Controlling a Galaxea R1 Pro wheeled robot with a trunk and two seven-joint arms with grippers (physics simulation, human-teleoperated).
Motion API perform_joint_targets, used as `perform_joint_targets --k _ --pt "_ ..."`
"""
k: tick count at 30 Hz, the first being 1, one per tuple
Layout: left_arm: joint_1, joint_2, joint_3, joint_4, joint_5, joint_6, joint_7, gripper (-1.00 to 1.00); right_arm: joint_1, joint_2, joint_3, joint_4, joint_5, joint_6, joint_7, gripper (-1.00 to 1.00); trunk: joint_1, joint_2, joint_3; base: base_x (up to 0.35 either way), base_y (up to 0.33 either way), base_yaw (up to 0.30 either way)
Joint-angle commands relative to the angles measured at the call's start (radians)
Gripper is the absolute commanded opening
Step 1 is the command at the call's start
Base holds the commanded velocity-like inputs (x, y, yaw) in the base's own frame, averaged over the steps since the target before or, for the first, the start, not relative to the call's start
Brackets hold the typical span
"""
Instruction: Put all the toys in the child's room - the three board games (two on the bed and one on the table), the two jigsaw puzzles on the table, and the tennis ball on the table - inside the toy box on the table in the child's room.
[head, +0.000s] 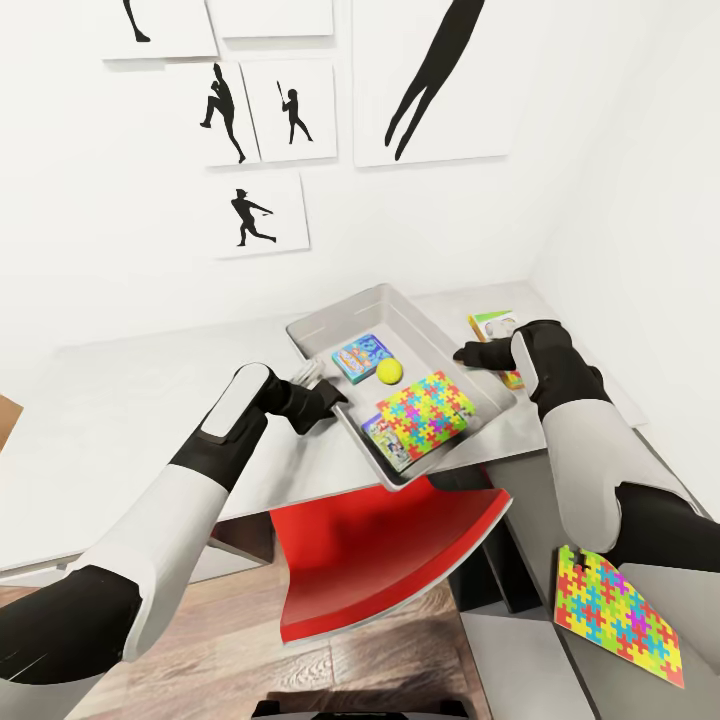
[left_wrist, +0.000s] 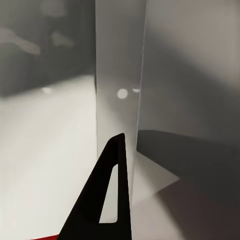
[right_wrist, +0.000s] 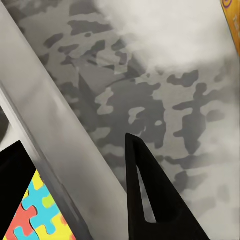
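The grey toy box (head: 318, 338) sits slantwise on the table (head: 140, 400), its near corner past the table's edge. In it lie a blue board game (head: 358, 358), the tennis ball (head: 389, 371) and a jigsaw puzzle (head: 425, 413) that covers part of another board game (head: 385, 441). My left gripper (head: 310, 378) is shut on the box's left rim (left_wrist: 120, 75), with one finger (left_wrist: 111, 195) against it. My right gripper (head: 466, 353) is shut on the box's right rim (right_wrist: 50, 125), close to a green-edged board game (head: 493, 325). A second jigsaw puzzle (head: 617, 615) lies near my right elbow.
A red chair (head: 385, 560) stands under the table's front edge below the box. White walls with black athlete silhouettes (head: 250, 218) close the corner behind the table. Wood floor (head: 260, 640) shows at the bottom.
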Motion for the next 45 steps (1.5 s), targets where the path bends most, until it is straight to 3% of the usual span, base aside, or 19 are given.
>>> perform_joint_targets --k 1,19,33,45 --pt "-0.001 -0.004 0.000 -0.002 0.039 -0.018 -0.008 -1.00 0.000 0.010 -0.003 -0.001 -0.038 0.009 0.011 -1.00 0.001 -0.002 -0.002 0.000 0.000 0.000" --pt "0.000 -0.002 0.001 -0.005 0.038 -0.018 -0.027 -1.00 0.001 0.010 -0.003 -0.006 -0.038 0.008 0.011 -1.00 0.001 -0.002 -0.002 -0.092 0.045 0.054" --pt "0.000 0.000 0.001 -0.005 0.038 -0.018 -0.028 -1.00 0.005 0.010 -0.003 -0.006 -0.038 0.007 0.011 -1.00 0.001 -0.002 -0.002 -0.234 0.214 0.104" --pt "0.000 0.000 0.001 -0.005 0.038 -0.018 -0.034 -1.00 0.026 0.010 -0.003 -0.029 -0.038 0.007 0.011 -1.00 0.001 -0.002 -0.002 -0.076 0.310 -0.002"
